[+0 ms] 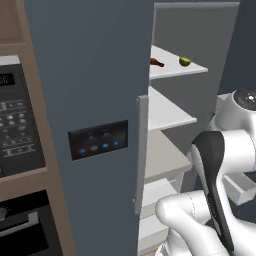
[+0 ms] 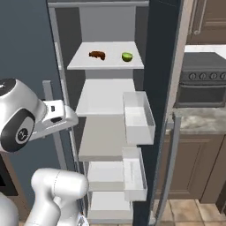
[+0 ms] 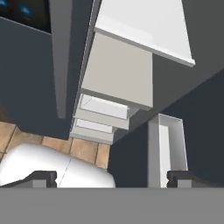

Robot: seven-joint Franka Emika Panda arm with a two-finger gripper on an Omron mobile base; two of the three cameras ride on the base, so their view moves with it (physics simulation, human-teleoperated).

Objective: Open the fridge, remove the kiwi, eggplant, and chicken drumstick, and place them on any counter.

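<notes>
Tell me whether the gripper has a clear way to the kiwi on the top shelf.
Probably yes: the fridge door stands open, the kiwi lies uncovered beside the chicken drumstick, and the open gripper holds nothing.

The slate-blue fridge stands with its right door swung open and its left door shut, white shelves bared. On the fridge's top shelf lies the reddish-brown chicken drumstick, and beside it on the same shelf, apart, sits the small yellowish-green kiwi. Right of the fridge runs the grey-beige marbled counter.
</notes>
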